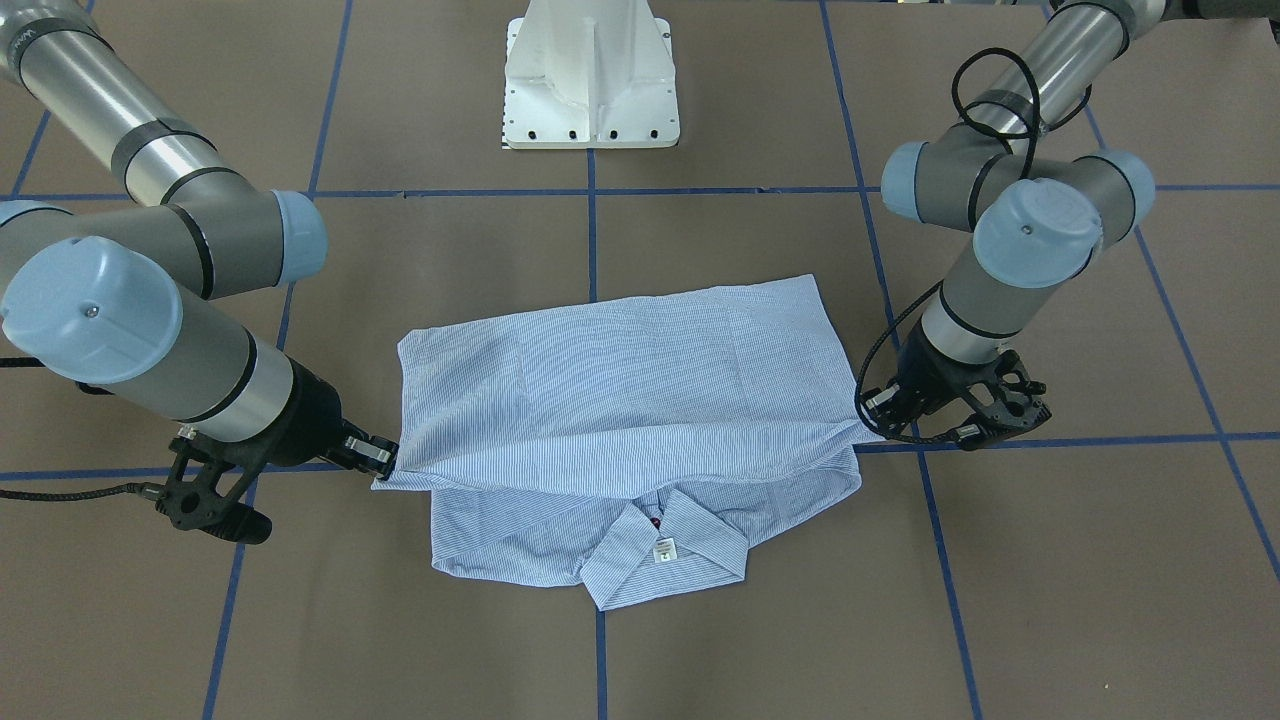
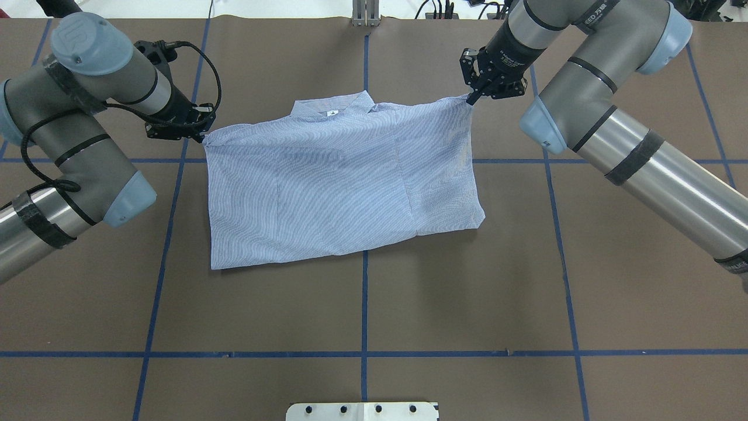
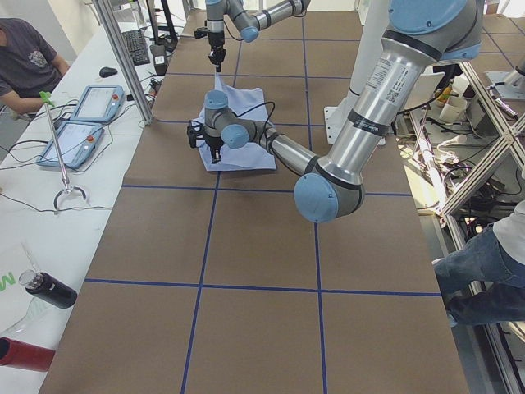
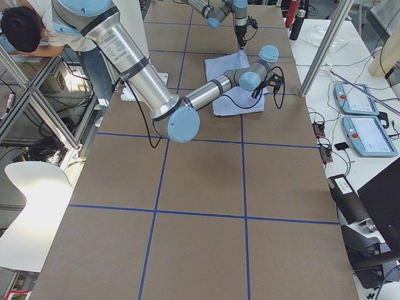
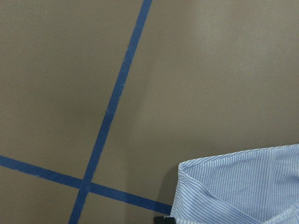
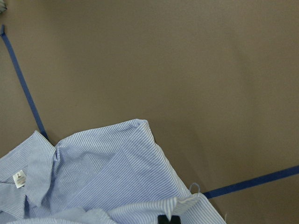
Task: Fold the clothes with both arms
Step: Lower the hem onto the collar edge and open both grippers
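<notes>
The striped shirt lies in the middle of the surface, its lower half doubled over toward the collar, which lies on the side far from the robot's base. The left pincer is closed on the left far corner of the folded layer, and the right pincer is closed on the right far corner. The edge between them hangs slack and seems slightly lifted.

Each grip takes only a small bite of cloth, so a hard pull apart could slip one corner free and let that side sag into a crooked fold. Letting go at different heights could skew the edge. Dragging the top layer sideways could wrinkle the one beneath.
</notes>
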`<state>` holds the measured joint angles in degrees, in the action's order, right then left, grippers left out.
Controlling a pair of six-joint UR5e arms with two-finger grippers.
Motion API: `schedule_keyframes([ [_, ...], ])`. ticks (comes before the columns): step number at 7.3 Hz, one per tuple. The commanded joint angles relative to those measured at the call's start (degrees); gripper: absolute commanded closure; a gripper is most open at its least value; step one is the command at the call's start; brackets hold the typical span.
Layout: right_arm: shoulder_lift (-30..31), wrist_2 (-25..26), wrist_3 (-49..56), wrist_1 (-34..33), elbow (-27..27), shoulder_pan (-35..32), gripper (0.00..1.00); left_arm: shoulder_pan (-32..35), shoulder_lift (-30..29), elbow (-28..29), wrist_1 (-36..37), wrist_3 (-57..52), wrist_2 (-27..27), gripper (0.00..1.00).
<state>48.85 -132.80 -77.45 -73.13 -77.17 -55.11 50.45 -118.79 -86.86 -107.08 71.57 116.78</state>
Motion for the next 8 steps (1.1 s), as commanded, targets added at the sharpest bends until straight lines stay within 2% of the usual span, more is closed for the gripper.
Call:
schedule_keyframes([
  [1, -0.07, 0.00, 0.02, 0.00, 0.00, 0.00, 1.00, -0.01, -0.30, -0.07, 0.12, 0.06, -0.06, 1.00],
  [5, -0.69, 1.49, 0.02, 0.00, 0.44, 0.00, 1.00, 0.52, -0.31, 0.20, 0.12, -0.29, -0.15, 1.00],
  [6, -0.86, 2.45, 0.10, 0.00, 0.79, 0.09, 0.62, 0.70, -0.22, 0.46, 0.12, -0.56, -0.33, 1.00],
  [7, -1.91, 4.38, 0.02, 0.09, 2.10, 0.18, 0.01, 1.13, -0.22, 0.72, -0.05, -0.73, -0.50, 0.10],
  [8, -2.09, 4.48, 0.10, 0.18, 3.15, 0.18, 0.00, 1.14, -0.22, 0.73, -0.06, -0.73, -0.50, 0.00],
])
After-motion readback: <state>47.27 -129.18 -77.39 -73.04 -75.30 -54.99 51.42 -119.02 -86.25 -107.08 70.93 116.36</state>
